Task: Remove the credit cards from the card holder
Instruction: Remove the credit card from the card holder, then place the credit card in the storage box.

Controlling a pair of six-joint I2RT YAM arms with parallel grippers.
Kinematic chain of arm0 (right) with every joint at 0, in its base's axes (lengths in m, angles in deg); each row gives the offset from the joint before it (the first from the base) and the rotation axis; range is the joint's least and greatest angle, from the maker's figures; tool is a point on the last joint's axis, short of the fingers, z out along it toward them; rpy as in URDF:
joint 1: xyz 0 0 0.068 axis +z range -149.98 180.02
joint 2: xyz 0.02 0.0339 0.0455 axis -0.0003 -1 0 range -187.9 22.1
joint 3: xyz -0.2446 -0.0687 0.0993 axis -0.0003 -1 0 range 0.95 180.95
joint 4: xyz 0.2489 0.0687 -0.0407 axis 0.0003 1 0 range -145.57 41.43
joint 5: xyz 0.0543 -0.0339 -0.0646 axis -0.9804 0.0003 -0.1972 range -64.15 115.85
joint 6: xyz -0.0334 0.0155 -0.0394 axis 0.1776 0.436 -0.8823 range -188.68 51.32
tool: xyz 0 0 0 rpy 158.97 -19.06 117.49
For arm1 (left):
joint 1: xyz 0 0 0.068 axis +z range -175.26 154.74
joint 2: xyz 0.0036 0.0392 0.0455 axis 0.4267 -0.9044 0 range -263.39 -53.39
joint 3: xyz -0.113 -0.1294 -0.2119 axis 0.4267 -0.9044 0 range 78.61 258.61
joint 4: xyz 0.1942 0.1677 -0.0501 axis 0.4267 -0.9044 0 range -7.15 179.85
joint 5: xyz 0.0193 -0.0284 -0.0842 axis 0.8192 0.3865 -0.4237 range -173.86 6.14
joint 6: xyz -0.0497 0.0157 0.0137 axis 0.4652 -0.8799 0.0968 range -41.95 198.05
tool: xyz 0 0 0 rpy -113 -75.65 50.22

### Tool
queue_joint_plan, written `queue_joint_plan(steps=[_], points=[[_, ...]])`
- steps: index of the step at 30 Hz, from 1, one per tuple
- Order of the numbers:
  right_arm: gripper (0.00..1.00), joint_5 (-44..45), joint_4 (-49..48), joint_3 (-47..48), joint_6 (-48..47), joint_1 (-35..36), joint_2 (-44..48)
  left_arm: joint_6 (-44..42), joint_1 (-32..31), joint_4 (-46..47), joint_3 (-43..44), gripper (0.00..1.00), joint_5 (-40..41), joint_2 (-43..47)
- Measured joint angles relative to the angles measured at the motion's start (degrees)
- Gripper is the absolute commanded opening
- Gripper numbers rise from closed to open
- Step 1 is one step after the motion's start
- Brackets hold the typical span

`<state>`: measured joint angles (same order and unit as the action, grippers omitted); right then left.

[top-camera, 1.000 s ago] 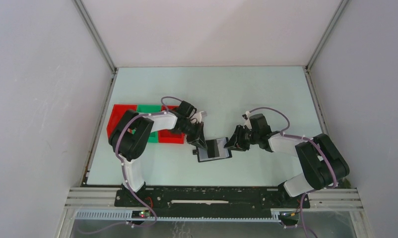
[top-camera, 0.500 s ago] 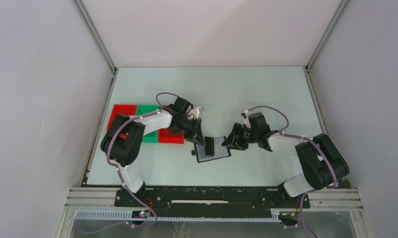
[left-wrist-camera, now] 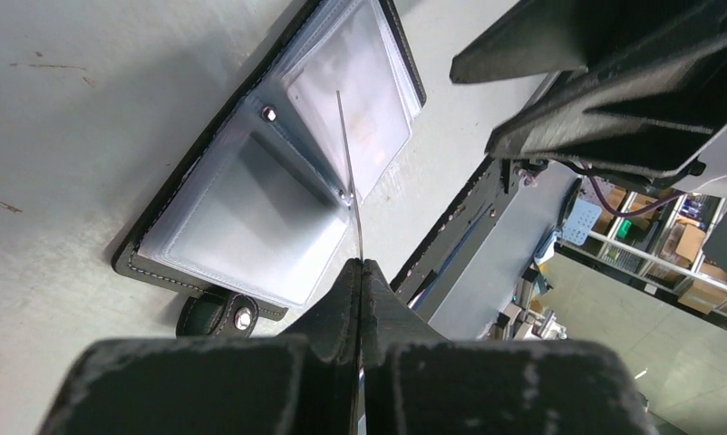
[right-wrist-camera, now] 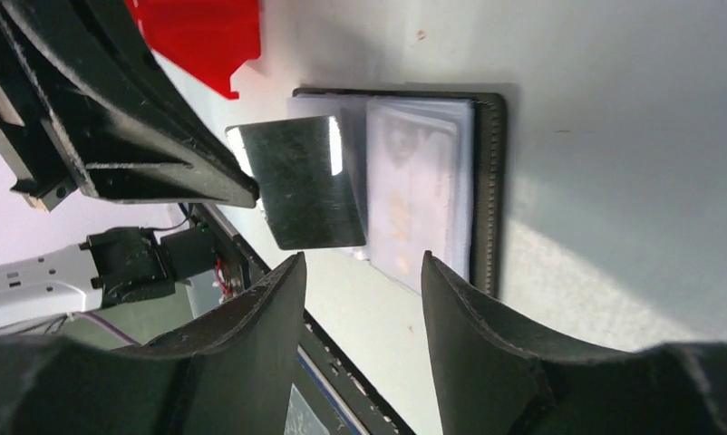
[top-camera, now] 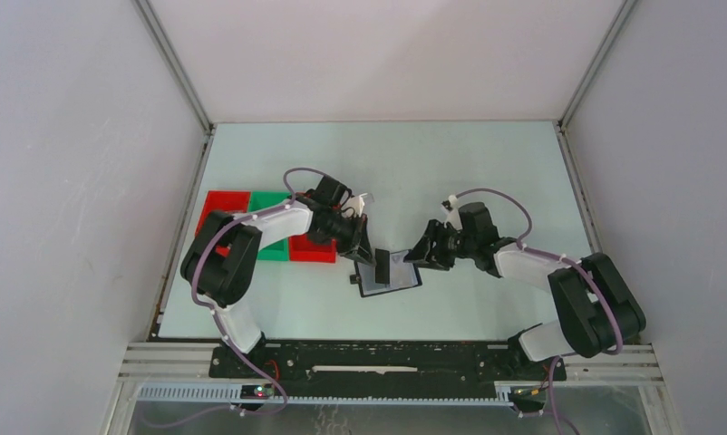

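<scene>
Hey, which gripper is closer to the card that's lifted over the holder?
Left. The left gripper is shut on the card; the right gripper is open at the holder's right side, apart from the card.

The flat black folding card holder looks like soft leather with a stitched edge, a bit matt. Its see-through plastic pockets are smooth and shiny, pinned by tiny shiny metal studs. The thin flat grey card gleams like a mirror. The pale table top is smooth and dull, with small scuffs. The red plastic tray is glossy — the left gripper's black plastic fingers look rough and grainy
</scene>
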<state>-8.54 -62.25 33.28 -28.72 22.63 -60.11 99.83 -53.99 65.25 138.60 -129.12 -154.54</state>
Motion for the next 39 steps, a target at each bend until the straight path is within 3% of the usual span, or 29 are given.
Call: queue_joint_plan(steps=[9, 29, 39], points=[[0.59, -2.4, -5.9, 0.6, 2.5, 4.4, -4.3, 0.0, 0.0, 0.1, 0.0, 0.00, -0.7, 0.0], [0.65, -9.5, -24.8, 0.7, 8.8, 3.8, -15.1, -1.9, 0.4, 1.0, -1.2, 0.00, -5.8, 0.0], [0.59, -17.8, -43.7, -3.5, 17.8, 1.1, -20.2, -1.9, 1.0, 1.9, -1.2, 0.00, -8.4, 1.0]])
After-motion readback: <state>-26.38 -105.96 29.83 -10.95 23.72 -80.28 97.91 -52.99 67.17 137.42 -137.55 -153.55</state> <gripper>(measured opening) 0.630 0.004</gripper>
